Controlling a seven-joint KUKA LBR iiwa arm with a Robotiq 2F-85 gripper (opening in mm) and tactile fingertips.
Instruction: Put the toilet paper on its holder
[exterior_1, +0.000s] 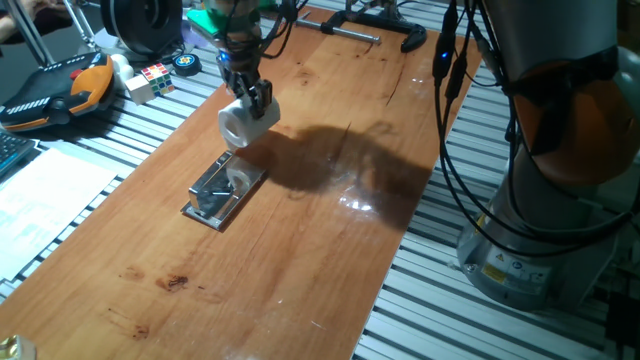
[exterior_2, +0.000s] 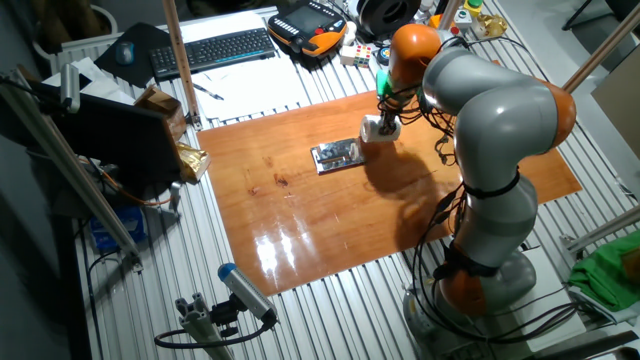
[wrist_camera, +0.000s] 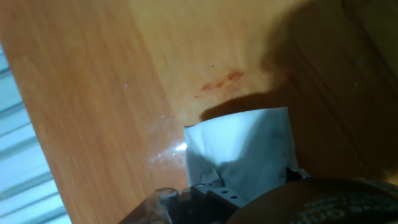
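Observation:
The toilet paper (exterior_1: 243, 124) is a small white roll held in my gripper (exterior_1: 256, 100), a little above the wooden table. The holder (exterior_1: 222, 190), a shiny silver plate with a raised bar, lies on the table just in front of and below the roll. In the other fixed view the roll (exterior_2: 376, 127) hangs just right of the holder (exterior_2: 338, 155). In the hand view the roll (wrist_camera: 239, 152) fills the lower middle over the wood; the holder is out of that view. The gripper is shut on the roll.
A multicoloured puzzle cube (exterior_1: 152, 79) and an orange-black pendant (exterior_1: 62, 92) lie off the table's far left. A black-handled metal clamp (exterior_1: 372, 33) lies at the table's far end. The robot base (exterior_1: 545, 200) and cables (exterior_1: 450, 130) stand at the right.

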